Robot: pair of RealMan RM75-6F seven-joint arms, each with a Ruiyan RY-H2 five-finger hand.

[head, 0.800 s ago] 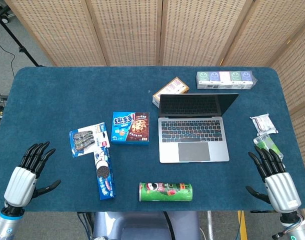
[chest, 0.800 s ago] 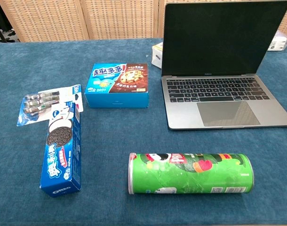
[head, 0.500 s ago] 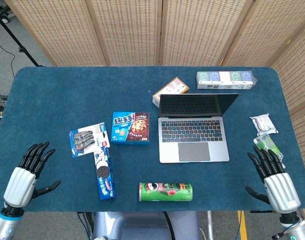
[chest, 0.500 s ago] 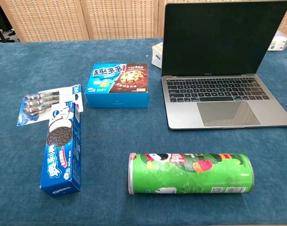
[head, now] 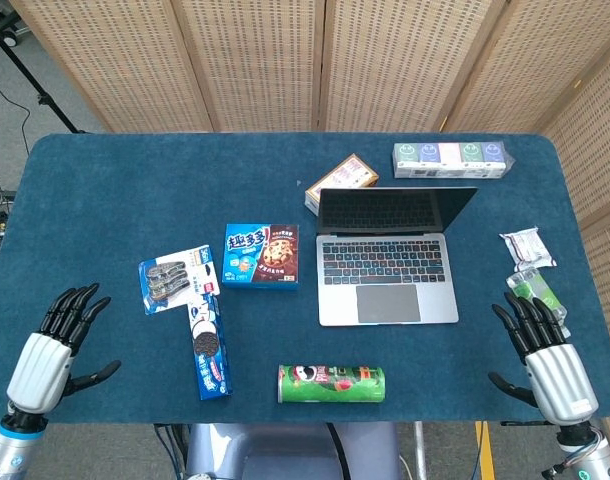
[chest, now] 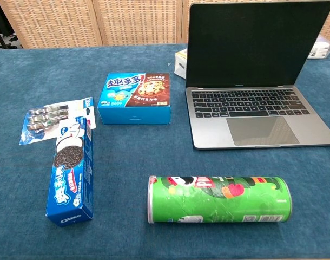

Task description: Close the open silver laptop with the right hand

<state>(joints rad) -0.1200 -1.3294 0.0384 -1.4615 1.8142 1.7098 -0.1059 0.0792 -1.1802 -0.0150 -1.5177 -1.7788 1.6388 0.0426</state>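
Resting near the table's (head: 105,180) front right corner, the right hand (head: 547,357) holds nothing, fingers spread and pointing toward the far edge; against the earlier head view it sits slightly further forward and inward, the only visible change. The left hand (head: 55,345) occupies the front left corner as before, fingers likewise spread and empty. The open silver laptop (head: 387,255) stands right of centre on the dark blue cloth-covered table, screen upright and dark, well apart from both hands and unmoved. A green cylindrical crisp can (head: 331,383) lies on its side near the front edge, and a blue rectangular cookie box (head: 261,255) lies just left of the laptop.
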